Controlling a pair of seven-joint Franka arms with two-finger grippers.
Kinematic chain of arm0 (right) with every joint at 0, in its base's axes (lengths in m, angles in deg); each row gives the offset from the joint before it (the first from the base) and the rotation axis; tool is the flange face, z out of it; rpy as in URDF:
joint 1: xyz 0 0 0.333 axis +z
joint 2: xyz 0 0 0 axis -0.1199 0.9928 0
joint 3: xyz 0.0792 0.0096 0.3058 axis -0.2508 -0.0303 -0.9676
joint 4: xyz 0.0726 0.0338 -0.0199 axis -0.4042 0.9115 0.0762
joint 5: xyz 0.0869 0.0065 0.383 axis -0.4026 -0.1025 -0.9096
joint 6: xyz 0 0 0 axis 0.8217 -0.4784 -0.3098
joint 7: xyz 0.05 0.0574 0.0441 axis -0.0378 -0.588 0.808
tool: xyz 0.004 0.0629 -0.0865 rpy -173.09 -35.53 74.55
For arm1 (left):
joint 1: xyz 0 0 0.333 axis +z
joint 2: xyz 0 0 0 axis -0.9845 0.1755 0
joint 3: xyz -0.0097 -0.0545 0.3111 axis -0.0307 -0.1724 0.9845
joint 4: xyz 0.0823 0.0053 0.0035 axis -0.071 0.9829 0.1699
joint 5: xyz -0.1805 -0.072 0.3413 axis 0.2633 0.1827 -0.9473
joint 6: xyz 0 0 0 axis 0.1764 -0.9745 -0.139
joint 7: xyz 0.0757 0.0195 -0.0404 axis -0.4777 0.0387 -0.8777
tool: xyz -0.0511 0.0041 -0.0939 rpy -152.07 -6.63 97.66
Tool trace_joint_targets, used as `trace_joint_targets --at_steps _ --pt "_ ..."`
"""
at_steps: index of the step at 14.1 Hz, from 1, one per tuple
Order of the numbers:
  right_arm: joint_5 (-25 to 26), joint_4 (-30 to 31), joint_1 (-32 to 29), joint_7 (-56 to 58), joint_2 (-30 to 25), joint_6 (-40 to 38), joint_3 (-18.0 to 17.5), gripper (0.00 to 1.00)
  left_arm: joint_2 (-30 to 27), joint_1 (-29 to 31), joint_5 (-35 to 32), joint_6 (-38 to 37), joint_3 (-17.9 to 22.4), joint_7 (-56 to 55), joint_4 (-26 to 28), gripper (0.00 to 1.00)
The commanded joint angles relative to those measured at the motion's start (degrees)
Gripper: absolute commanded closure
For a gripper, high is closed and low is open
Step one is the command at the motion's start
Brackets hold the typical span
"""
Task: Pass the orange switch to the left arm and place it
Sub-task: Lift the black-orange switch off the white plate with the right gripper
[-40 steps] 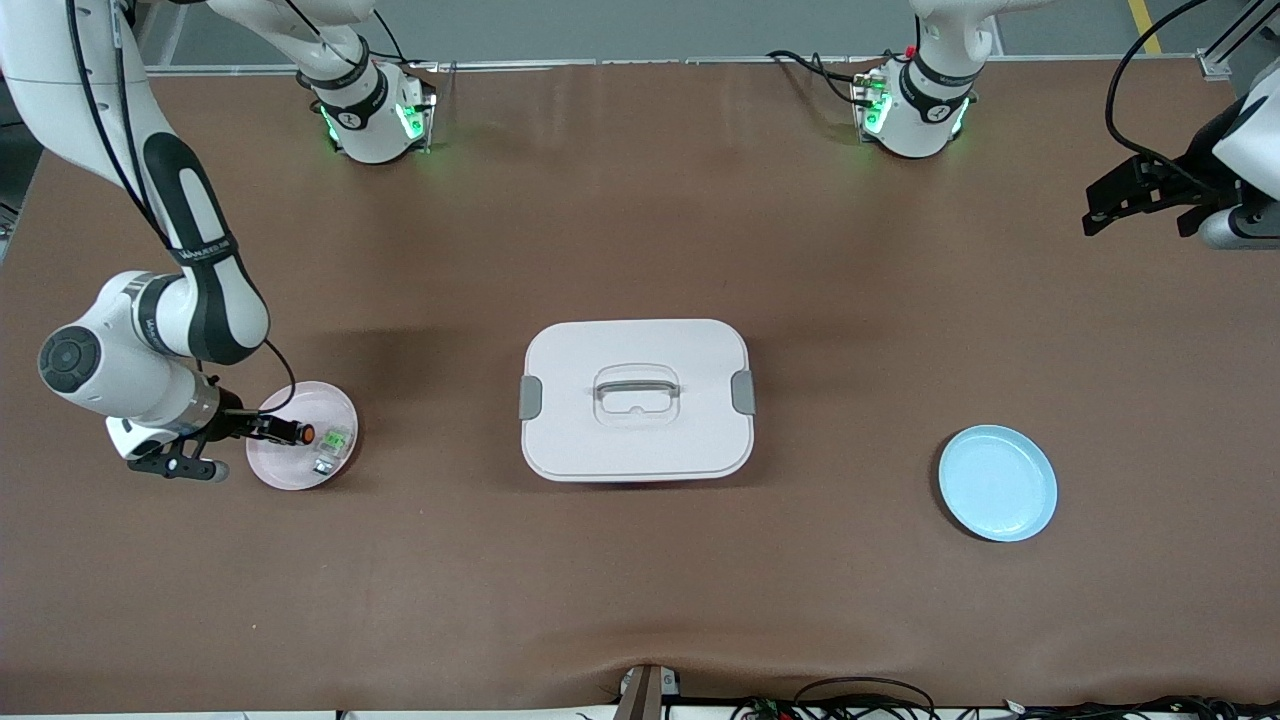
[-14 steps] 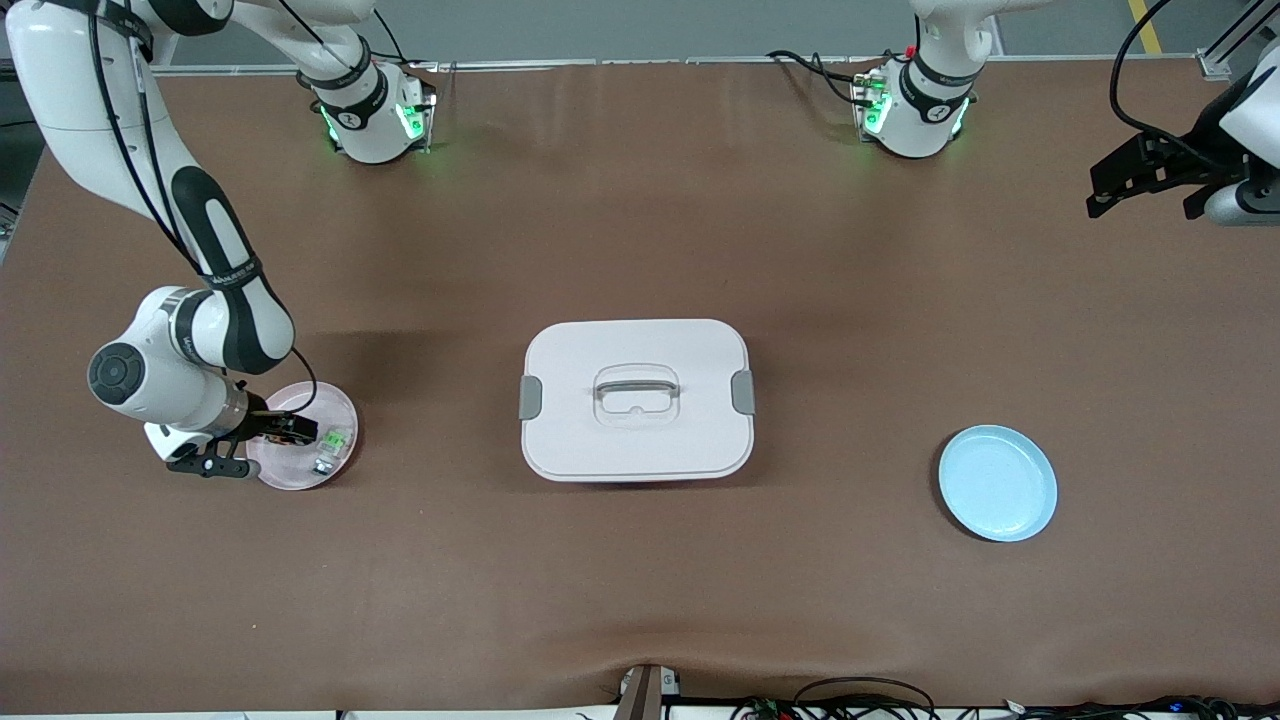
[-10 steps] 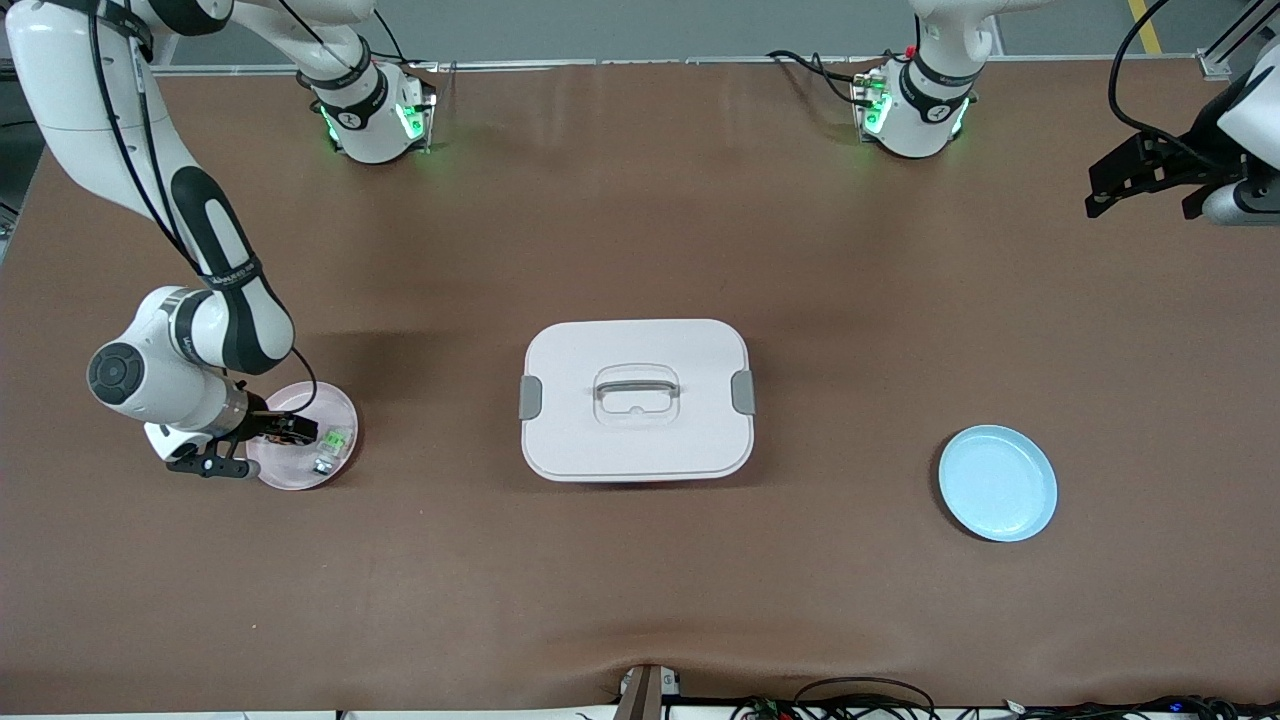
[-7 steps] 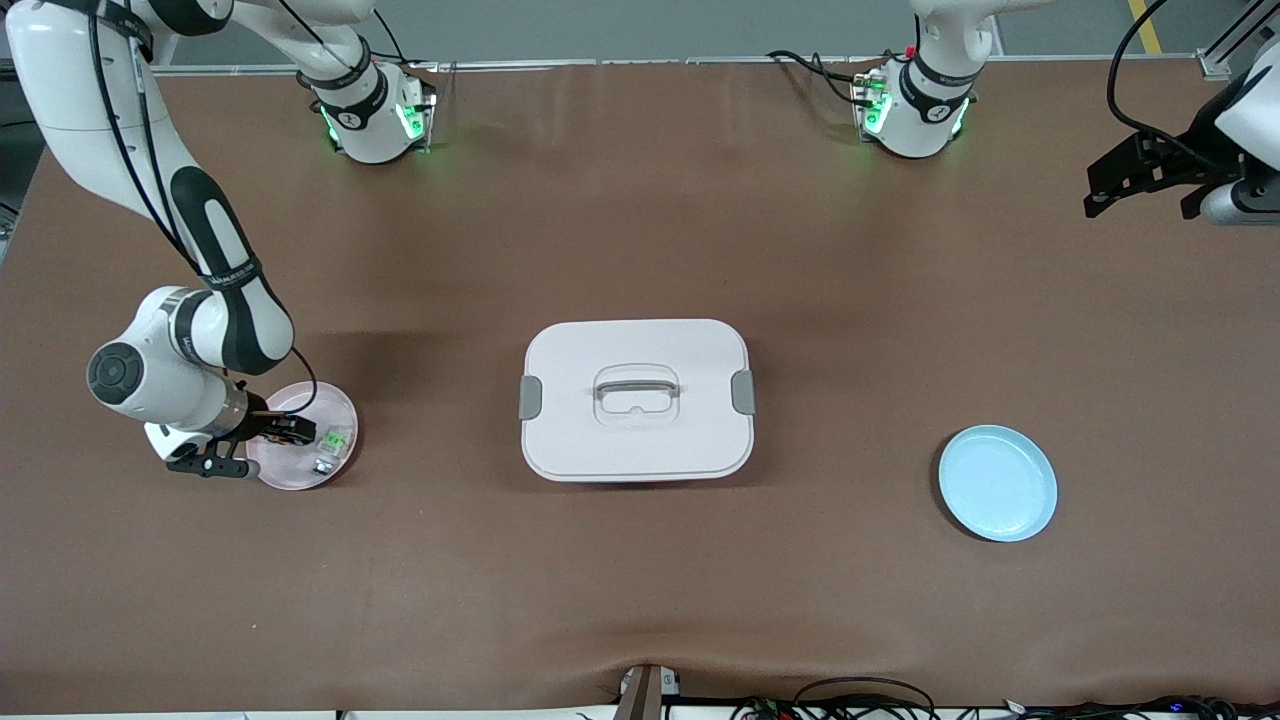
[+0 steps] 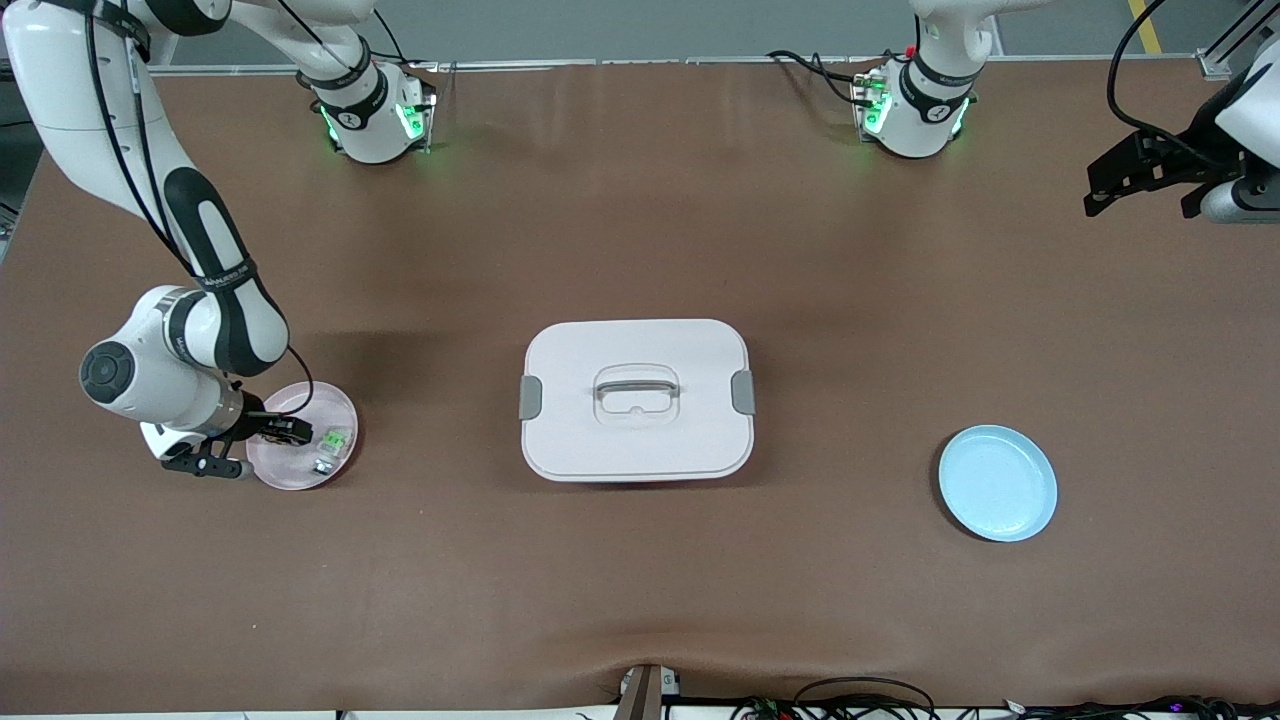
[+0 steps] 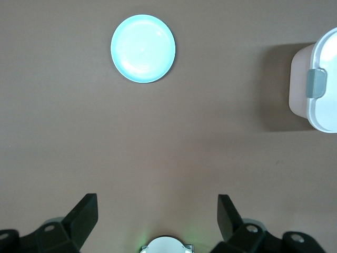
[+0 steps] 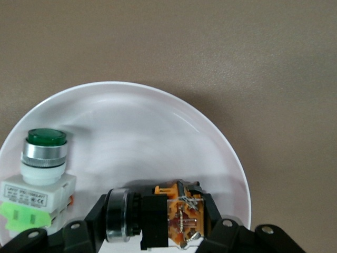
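- Two stages remain, handover and delivery: the orange switch (image 7: 174, 219) is seen on the pink plate (image 5: 330, 470), lower left of the front view, the right gripper (image 7: 158, 232) fingers closed around it.
- Left gripper (image 6: 158, 221), fingers apart, waits at upper right over bare bench (image 5: 640, 600).
- The box (image 5: 637, 400) occupies centre; room is judged ample above and below it.

Robotics lab: two bench-mounted arms (image 5: 170, 300) on brown-covered table (image 5: 640, 600), cables along its edge
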Motion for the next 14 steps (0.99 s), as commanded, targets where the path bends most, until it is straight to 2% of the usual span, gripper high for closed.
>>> trace_joint_targets --at_steps 1,4,7,9,14 --pt "-1.29 -1.87 -0.36 0.95 -0.48 -4.48 -0.31 1.0 -0.82 0.23 0.2 -0.87 -0.26 -0.28 -0.25 0.0" --pt "-5.67 -7.93 -0.36 0.51 -1.19 -17.38 -0.13 1.0 -0.65 0.23 0.11 -0.87 -0.26 -0.2 -0.07 0.0" --pt "-6.65 -13.29 -0.28 -3.95 -2.77 -28.03 -0.22 1.0 -0.03 0.23 -0.15 -0.6 -0.26 -0.2 -0.25 0.0" --pt "-7.61 -14.45 0.33 -9.75 -4.87 -33.31 -0.4 1.0 0.58 0.23 -0.41 0.1 -0.26 -0.2 -0.25 0.0" --pt "-18.59 -14.45 2.36 -25.13 -8.74 -43.51 -0.48 1.0 0.76 0.41 -0.59 0.63 0.1 -0.2 -0.16 0.0"
